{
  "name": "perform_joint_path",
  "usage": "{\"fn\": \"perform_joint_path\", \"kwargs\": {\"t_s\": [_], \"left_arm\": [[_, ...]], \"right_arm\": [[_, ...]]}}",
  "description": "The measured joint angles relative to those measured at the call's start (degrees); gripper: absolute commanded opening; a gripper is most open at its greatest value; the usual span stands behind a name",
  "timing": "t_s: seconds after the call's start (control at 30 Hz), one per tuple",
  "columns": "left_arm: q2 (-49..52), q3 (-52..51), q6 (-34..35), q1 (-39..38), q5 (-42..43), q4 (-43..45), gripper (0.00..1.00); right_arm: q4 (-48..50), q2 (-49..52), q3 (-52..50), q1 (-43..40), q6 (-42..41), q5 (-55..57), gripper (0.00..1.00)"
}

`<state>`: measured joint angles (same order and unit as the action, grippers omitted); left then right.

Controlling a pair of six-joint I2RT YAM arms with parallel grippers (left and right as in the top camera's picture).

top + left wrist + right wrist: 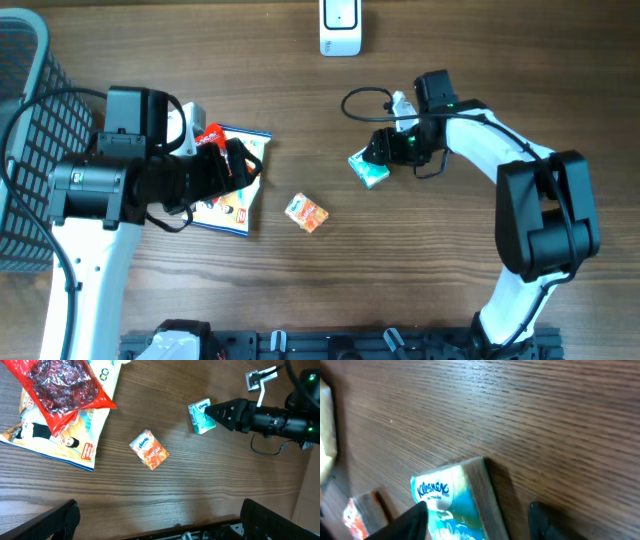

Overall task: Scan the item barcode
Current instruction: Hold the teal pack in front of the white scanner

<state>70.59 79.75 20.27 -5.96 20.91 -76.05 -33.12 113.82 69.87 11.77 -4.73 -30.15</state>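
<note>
Centre-right, the right tool (375, 156) straddles the teal Kleenex pack (367, 172) on the bench (400, 285), jaws parted, not clamping; left tool (161, 521) spread wide, empty.

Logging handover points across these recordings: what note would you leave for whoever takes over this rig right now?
Left hand: open, empty, over the magazine and red packet.
Right hand: open, fingers either side of the teal tissue pack, which lies on the table; no grip visible.
Orange tissue pack lies loose mid-table; white scanner stands at the far edge.
Done: right hand lined up on the teal pack.
Left: close, lift, show the barcode to the scanner.
</note>
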Motion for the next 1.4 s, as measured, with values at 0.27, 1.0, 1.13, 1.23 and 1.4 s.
{"fn": "perform_joint_path", "kwargs": {"t_s": [0.27, 1.0, 1.13, 1.23, 1.4], "left_arm": [[0.0, 0.0, 0.0, 0.0, 0.0, -0.02, 1.0], [0.0, 0.0, 0.0, 0.0, 0.0, 0.02, 1.0], [0.0, -0.04, 0.0, 0.0, 0.0, -0.02, 1.0], [0.0, -0.04, 0.0, 0.0, 0.0, 0.02, 1.0], [0.0, -0.04, 0.0, 0.0, -0.02, 0.02, 1.0]], "right_arm": [[3.52, -0.42, -2.95, -0.46, 5.53, -4.17, 0.5], [39.69, 1.49, -5.75, -7.5, -25.97, -45.7, 0.04], [59.78, 1.49, -5.68, -7.82, -44.04, -55.3, 0.04], [72.72, 1.49, -5.62, -7.74, -57.7, -57.94, 0.04], [90.58, 1.49, -5.66, -7.74, -78.27, -59.14, 0.04]]}}
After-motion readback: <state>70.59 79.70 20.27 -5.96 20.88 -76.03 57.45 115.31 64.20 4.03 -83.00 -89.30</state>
